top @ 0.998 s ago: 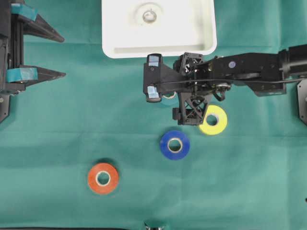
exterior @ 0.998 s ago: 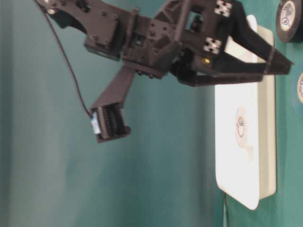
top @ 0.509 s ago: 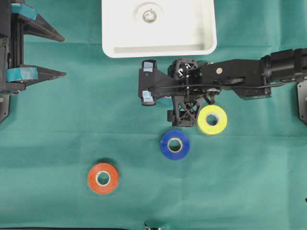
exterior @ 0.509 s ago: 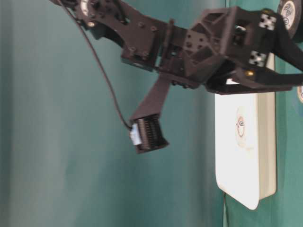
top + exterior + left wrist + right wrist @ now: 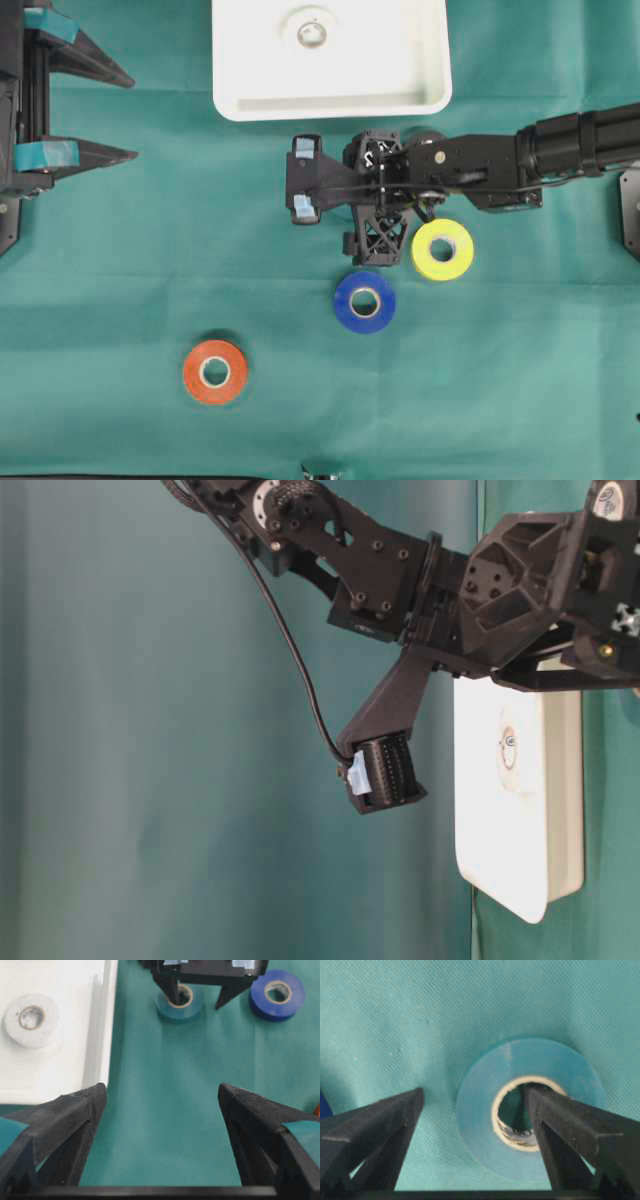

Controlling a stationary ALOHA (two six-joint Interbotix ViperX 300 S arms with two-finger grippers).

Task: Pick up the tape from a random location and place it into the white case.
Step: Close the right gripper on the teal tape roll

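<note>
A teal tape (image 5: 480, 1110) lies flat on the green cloth. My right gripper (image 5: 472, 1091) stands open over it, one finger down in the roll's core hole and the other outside the ring, neither pressing on it. The left wrist view shows the same teal tape (image 5: 192, 1006) between the right gripper's fingers (image 5: 172, 987). From overhead the right gripper (image 5: 310, 182) covers that roll. The white case (image 5: 240, 100) sits at the top with a white tape (image 5: 312, 33) inside. My left gripper (image 5: 110, 115) waits open at the left edge, holding nothing.
A yellow tape (image 5: 442, 250), a blue tape (image 5: 364, 302) and an orange tape (image 5: 214, 372) lie on the cloth below the right arm. The blue tape (image 5: 277, 994) is close beside the right gripper. The case's rim (image 5: 107, 1020) is just above the teal roll in the overhead view.
The right gripper has moved left and come down over the teal tape, staying open. The left arm has not moved.
</note>
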